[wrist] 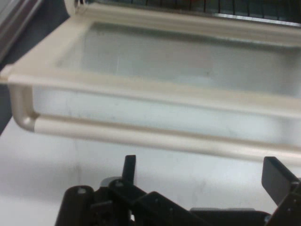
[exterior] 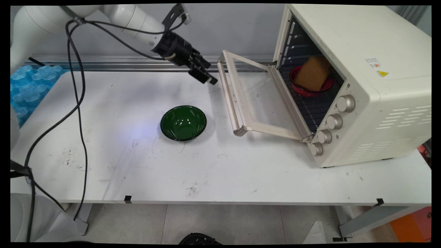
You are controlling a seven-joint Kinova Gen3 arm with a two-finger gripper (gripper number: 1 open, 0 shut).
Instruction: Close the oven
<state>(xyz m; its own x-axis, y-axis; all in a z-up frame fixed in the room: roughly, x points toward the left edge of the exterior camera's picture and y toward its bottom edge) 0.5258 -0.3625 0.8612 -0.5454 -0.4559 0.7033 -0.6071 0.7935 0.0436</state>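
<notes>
Gripper: fingers spread apart, holding nothing; hangs above the table just left of the oven door's handle, apart from it.
Oven door: folded partway down and partly open; long axis runs from far-left to near-right along the oven front.
Door handle: cream bar along the door's free edge, directly ahead of the fingers in the hand view.
Toaster oven: cream, at table right, mouth facing left.
Inside oven: red bowl on the rack, holding a brown slab, probably bread.
Green bowl: upright on the white table, well apart from the gripper, left of the door.
</notes>
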